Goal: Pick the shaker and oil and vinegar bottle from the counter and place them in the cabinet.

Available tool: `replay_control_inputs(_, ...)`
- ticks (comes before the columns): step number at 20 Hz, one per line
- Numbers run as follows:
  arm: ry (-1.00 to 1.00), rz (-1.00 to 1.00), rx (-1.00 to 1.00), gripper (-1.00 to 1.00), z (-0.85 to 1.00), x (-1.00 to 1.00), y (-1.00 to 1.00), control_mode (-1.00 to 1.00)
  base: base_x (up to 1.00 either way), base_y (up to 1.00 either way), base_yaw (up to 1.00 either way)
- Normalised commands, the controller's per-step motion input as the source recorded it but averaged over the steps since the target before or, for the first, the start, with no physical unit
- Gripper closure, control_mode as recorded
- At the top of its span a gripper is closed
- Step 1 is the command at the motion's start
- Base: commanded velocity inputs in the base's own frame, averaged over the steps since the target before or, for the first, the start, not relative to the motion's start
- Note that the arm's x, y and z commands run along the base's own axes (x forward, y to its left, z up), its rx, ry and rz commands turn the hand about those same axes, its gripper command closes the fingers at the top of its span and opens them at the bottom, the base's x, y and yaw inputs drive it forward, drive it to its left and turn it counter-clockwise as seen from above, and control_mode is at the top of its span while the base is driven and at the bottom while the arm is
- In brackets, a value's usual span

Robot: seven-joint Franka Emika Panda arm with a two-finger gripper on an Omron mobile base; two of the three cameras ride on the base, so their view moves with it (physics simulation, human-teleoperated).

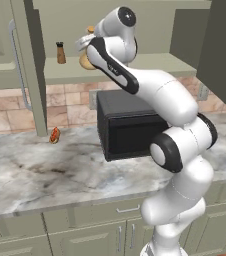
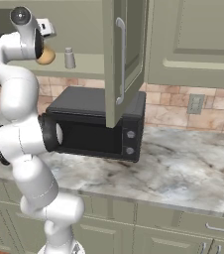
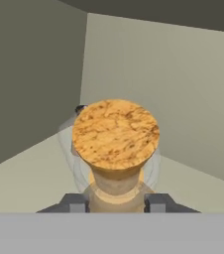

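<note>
My gripper [image 3: 116, 201] is shut on the neck of the oil and vinegar bottle [image 3: 115, 133], whose cork-coloured flared top faces the hand camera. The bottle's tan bulbous base [image 1: 86, 62] [image 2: 46, 56] hangs inside the open cabinet, low over its pale-green shelf [image 1: 150, 62]. I cannot tell whether the base touches the shelf. A small light-grey shaker [image 2: 70, 58] stands upright on the same shelf, a little to the right of the bottle. The marbled counter [image 1: 35, 170] lies below.
A brown shaker with a dark cap [image 1: 60, 52] stands on the shelf left of the bottle. The black microwave [image 1: 130, 127] sits under the cabinet. An open cabinet door [image 2: 124, 59] hangs over it. A small orange-red item [image 1: 54, 135] lies on the counter by the wall.
</note>
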Motion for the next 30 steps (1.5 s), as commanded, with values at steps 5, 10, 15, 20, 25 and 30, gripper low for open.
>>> replay_control_inputs(5,0.00,0.00,0.00,1.00,-0.51,0.00,0.00,-1.00,0.00,0.00,0.00)
replay_control_inputs(10,0.00,0.00,0.00,-1.00,-0.29,0.00,0.00,-1.00,0.00,0.00,0.00)
replay_control_inputs(15,-0.02,0.00,0.00,-1.00,0.02,0.02,0.00,-1.00,0.00,0.00,0.00)
replay_control_inputs(20,0.00,0.00,0.00,-1.00,0.09,0.15,0.00,-1.00,0.00,0.00,0.00)
replay_control_inputs(25,0.00,0.00,0.00,-1.00,0.15,0.22,0.00,-1.00,0.00,0.00,0.00)
replay_control_inputs(30,0.00,0.00,0.00,-1.00,0.25,0.14,0.00,-1.00,0.00,0.00,0.00)
